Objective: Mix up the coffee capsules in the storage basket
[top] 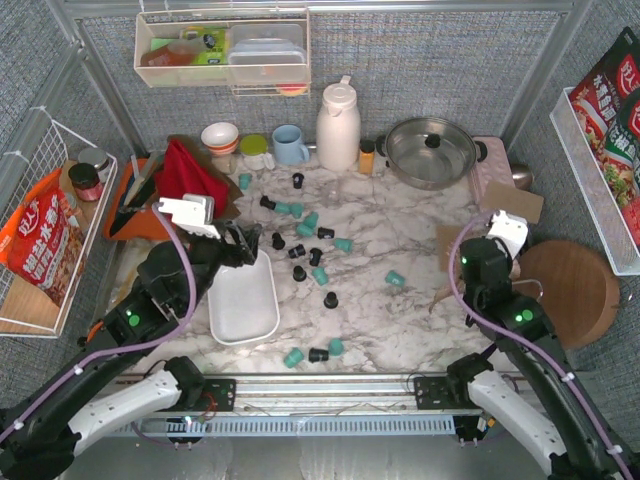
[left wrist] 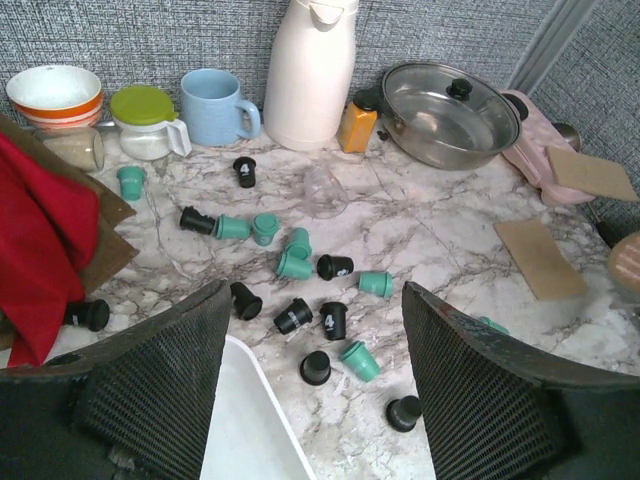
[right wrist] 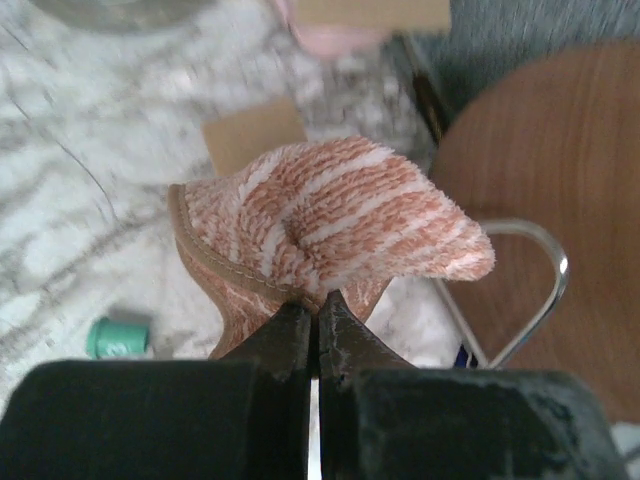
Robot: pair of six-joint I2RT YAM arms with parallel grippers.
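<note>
Jaws apart above the storage basket's (top: 245,308) far end, the left gripper (top: 240,243) sits nearest the coffee capsules (top: 320,275) scattered rightward.

We record the surface (top: 420,260) as white marble with grey veining. The coffee capsules (top: 318,275) come in two colours, teal-green and black; some black ones carry a white mark. The storage basket (top: 243,300) is plain white. We also note a red cloth (top: 190,170), a light blue mug (top: 290,145), a cream-white jug (top: 338,125), a white bowl (top: 220,135) with an orange band, and a silver metal pan (top: 430,150). The knit cloth (right wrist: 340,225) shows orange-and-white stripes with a tan border. The left hand (left wrist: 315,300) and right hand (right wrist: 318,318) are black; the left hand's fingers (left wrist: 160,390) bear a mesh pattern.
</note>
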